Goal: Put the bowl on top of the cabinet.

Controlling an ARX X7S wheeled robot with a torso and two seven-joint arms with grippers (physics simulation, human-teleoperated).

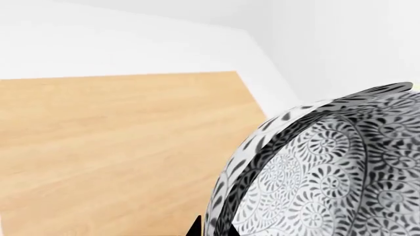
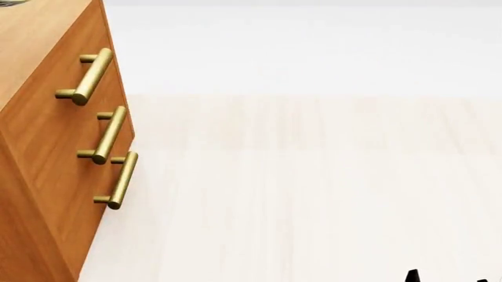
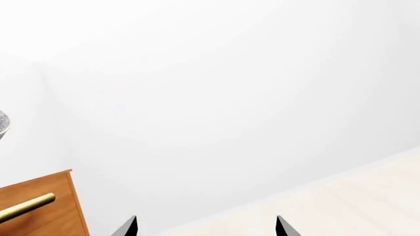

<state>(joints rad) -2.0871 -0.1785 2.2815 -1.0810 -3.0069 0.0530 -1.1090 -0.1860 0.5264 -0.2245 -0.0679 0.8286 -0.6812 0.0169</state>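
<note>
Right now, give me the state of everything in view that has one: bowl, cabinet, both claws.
bowl: tilted on edge, close to the left wrist camera, above the cabinet top; contact not visible.
cabinet: drawers shut, three brass handles in line.
left claw: only dark tips show at the bowl's rim; grip cannot be confirmed.
right claw: open, nothing between the tips.

Cut off beside the left gripper (image 1: 213, 230): most of the bowl (image 1: 328, 167), running out of the left wrist view past the fingertips. Only dark fingertips (image 1: 195, 227) showing, perhaps pinching the rim, the grip itself out of frame. Beyond the bowl, only part of the cabinet (image 1: 118, 147) top. Of the right gripper (image 3: 204, 227), just two dark tips (image 3: 128, 226), set apart. Far off to its side, a cropped handle (image 3: 26, 206).
</note>
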